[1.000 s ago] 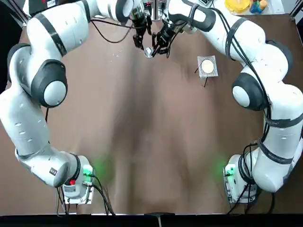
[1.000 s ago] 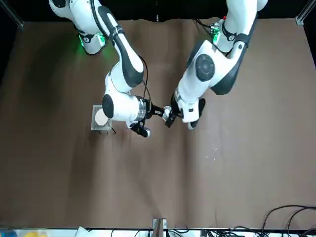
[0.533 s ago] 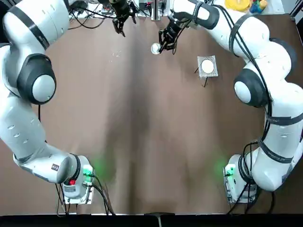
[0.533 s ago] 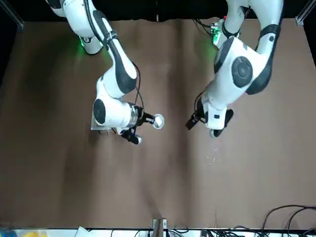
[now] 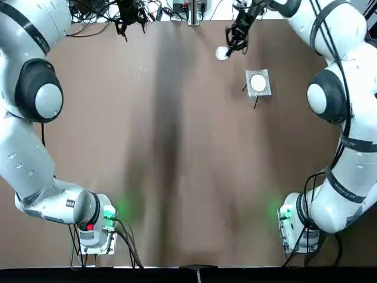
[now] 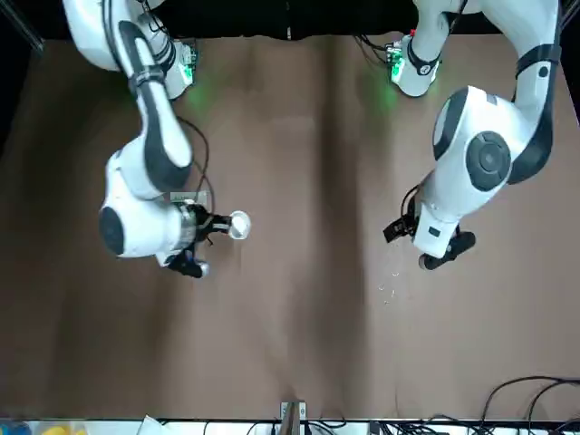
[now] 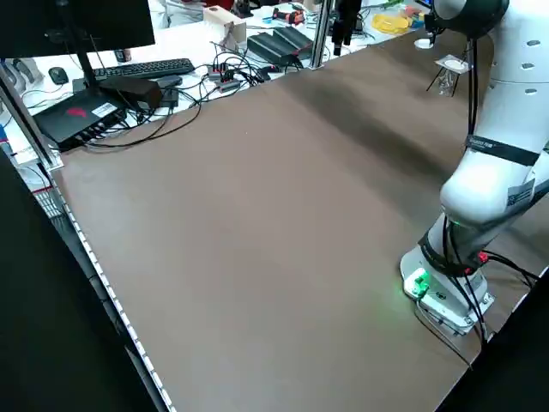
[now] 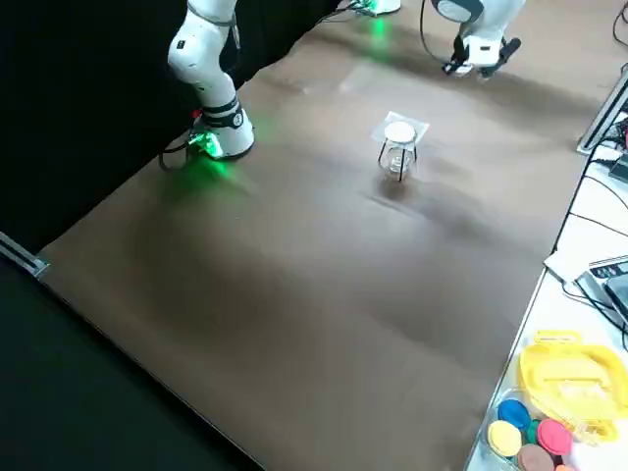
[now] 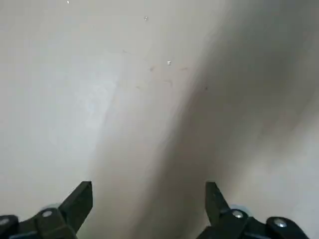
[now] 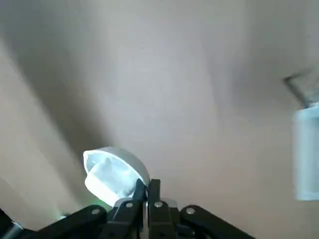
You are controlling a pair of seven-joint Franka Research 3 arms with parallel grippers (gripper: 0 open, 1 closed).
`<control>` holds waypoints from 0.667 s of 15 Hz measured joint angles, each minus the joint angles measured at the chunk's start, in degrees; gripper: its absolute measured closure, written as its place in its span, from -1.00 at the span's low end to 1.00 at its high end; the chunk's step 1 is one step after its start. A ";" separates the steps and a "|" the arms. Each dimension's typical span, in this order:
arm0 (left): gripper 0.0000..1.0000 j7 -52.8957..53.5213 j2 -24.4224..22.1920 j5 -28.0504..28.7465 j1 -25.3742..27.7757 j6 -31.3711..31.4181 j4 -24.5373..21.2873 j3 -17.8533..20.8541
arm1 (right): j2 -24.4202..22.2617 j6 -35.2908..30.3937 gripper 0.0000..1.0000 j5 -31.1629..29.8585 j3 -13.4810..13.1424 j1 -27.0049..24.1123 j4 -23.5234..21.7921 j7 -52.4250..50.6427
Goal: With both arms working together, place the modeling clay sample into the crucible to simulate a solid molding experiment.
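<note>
The crucible (image 5: pixel 222 53), a small white glossy cup, hangs above the table with my right gripper (image 5: pixel 229 47) shut on its rim. It also shows in the front view as the crucible (image 6: pixel 239 225) held by the right gripper (image 6: pixel 221 224). In the right wrist view the fingers (image 10: pixel 153 191) pinch the cup's edge, and a pale lump (image 10: pixel 107 175) lies inside it, apparently the modeling clay sample. My left gripper (image 5: pixel 126 20) is near the table's far edge, left of centre, well away from the cup. Its fingers (image 9: pixel 79 201) stand open over bare table.
A square light-grey pad (image 5: pixel 258 82) with a beige round centre sits on a small wire stand (image 8: pixel 397 157), just right of the held cup. Tiny specks (image 6: pixel 390 290) dot the brown table. Cables and a keyboard (image 7: pixel 141 69) lie beyond the far edge.
My left gripper left the crucible and swung away to the left, towards the far edge. The right gripper carried the crucible to the right, towards the pad on its stand.
</note>
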 joint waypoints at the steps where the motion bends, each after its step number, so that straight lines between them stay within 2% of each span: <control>1: -0.99 4.25 -0.10 0.06 1.16 -0.94 0.00 -0.03 | -0.03 -1.84 0.90 -0.38 -0.04 -1.85 0.00 -2.83; 4: -0.99 14.43 -1.29 0.07 5.23 -2.74 0.01 -0.07 | -0.03 -4.77 0.90 -4.17 -0.05 -6.09 -0.07 -8.86; 10: -1.00 29.45 -5.66 0.22 9.82 -3.01 0.06 0.05 | -0.02 -7.48 0.90 -9.63 -0.03 -10.24 -1.70 -17.92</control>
